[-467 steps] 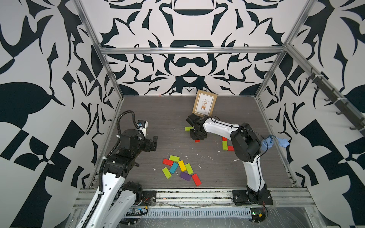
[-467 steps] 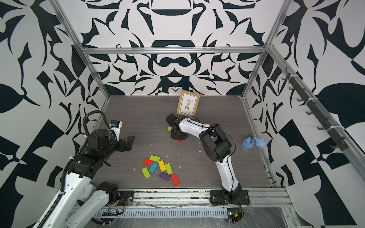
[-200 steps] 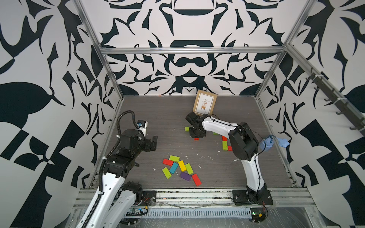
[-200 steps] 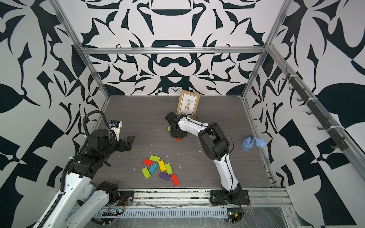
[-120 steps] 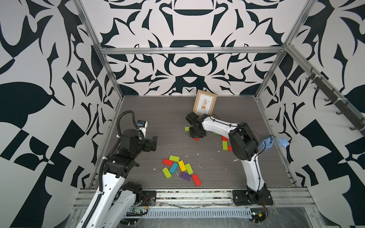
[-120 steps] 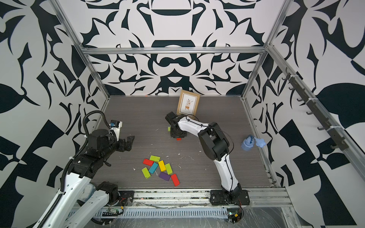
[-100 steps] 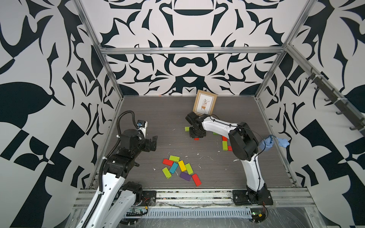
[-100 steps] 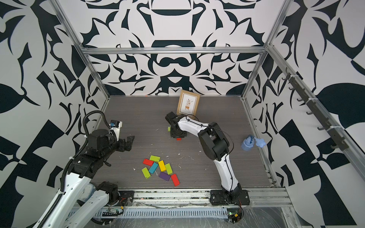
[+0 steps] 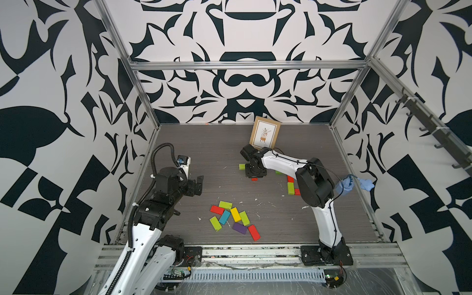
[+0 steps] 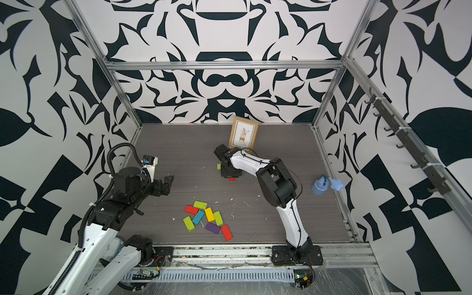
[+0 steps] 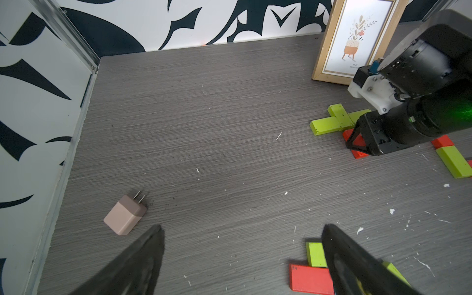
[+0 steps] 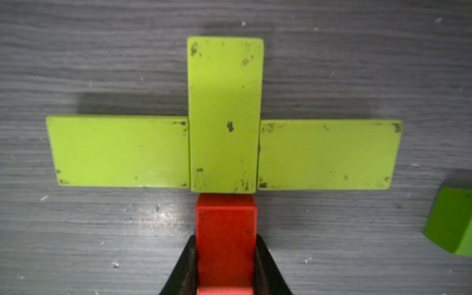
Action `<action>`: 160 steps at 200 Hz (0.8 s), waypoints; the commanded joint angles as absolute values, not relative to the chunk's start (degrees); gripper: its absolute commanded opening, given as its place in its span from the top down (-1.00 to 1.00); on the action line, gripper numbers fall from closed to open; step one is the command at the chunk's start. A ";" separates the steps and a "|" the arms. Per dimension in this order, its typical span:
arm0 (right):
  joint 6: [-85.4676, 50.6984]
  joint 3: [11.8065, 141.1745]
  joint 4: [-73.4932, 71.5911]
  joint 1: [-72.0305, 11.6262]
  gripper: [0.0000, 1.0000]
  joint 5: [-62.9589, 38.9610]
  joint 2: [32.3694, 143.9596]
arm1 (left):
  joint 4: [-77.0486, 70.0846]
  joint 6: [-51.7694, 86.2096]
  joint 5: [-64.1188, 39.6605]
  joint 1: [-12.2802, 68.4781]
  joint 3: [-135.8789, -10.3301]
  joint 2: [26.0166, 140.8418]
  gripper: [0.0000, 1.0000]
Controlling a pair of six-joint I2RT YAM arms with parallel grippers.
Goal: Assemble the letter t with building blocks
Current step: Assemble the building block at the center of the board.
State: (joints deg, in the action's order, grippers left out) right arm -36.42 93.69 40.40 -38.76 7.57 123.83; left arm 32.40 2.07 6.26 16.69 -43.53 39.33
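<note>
1. Gray woodgrain tabletop [image 9: 199,143], patterned walls [image 9: 76,102] around.
2. My right gripper [image 12: 226,240] is clamped on a red block [image 12: 226,224], fingers [image 12: 184,268] tight on its long sides.
3. Just past those fingertips, its end sits against the middle of three lime blocks [image 12: 224,115] laid crosswise.
4. My left gripper [image 11: 242,227] gapes wide, empty; loose blocks [image 11: 310,277] lie beside one finger.

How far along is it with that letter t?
Done: three lime green blocks lie touching, forming the crossbar. In hand: the right gripper grips a red block, placed at the middle one's end as stem. Remaining: release it, maybe extend the stem from the loose blocks; the left gripper hangs open.
</note>
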 commanded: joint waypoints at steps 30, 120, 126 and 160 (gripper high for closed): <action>-36.62 95.13 40.01 -38.37 0.42 8.62 125.15 | 33.46 2.28 6.53 16.70 -42.89 38.93 -1.00; -36.56 95.54 39.11 -38.32 0.38 7.94 125.33 | 33.57 2.22 6.59 16.70 -42.91 38.94 -1.00; -36.54 95.46 39.11 -38.32 0.38 8.00 125.32 | 33.57 2.22 6.59 16.68 -42.83 38.94 -0.99; -36.38 95.38 39.11 -38.32 0.36 7.80 125.13 | 33.57 2.28 6.60 16.70 -42.81 39.01 -1.00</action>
